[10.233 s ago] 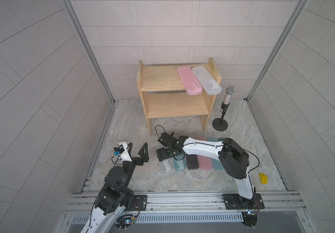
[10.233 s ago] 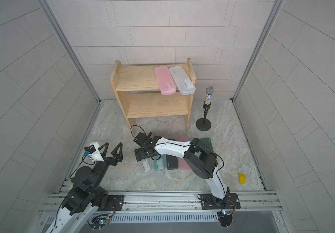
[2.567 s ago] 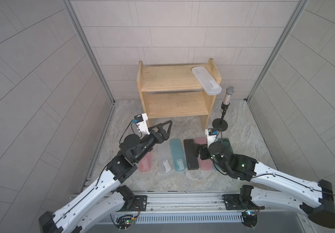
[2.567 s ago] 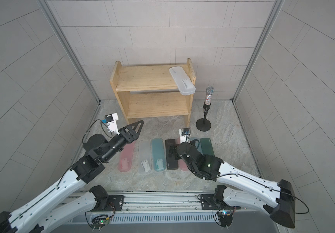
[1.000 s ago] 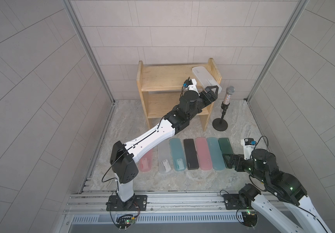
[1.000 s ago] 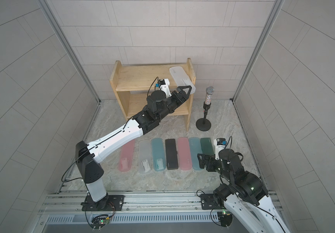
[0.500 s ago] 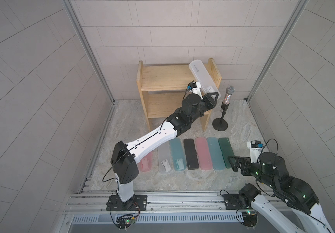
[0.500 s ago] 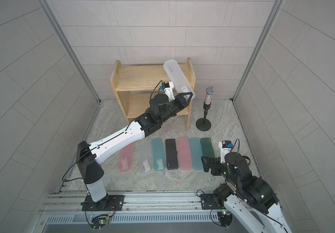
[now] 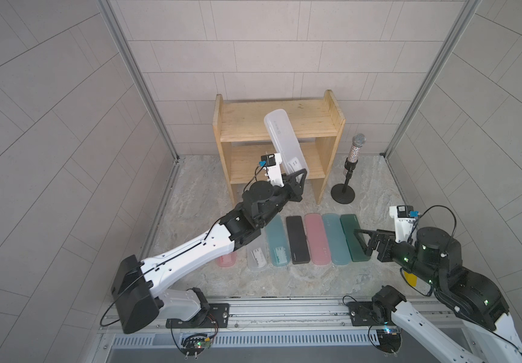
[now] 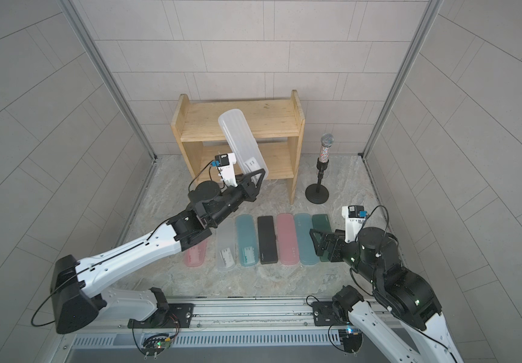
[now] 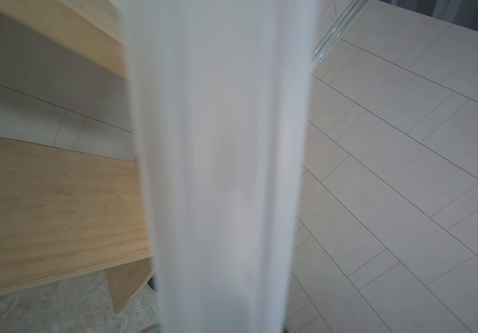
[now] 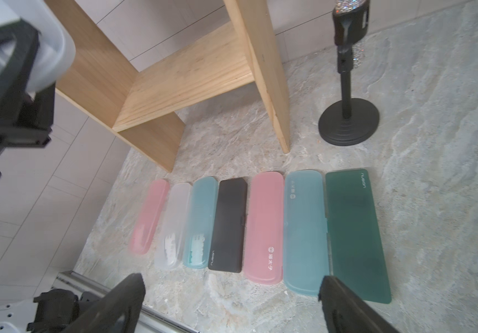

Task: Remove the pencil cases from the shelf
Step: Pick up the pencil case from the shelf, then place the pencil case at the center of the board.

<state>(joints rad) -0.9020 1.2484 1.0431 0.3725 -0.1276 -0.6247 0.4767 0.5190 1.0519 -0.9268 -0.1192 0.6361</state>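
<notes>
Frosted white pencil case stands steeply up from the left gripper, pinched at its lower end, in both top views. Its far end overlaps the shelf, and the floor row lies below, nearer the arm bases than that gripper.

Left wrist: the case runs straight ahead.

Right wrist: right gripper is spread and empty, with the row ahead: two pink, two light blue, one white, one black, and one dark green case nearest it. One microphone.

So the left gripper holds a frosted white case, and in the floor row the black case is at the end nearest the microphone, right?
Not quite. The dark green case is at that end; the black case lies in the middle, as the right wrist view shows. The left gripper does hold the frosted white case.
</notes>
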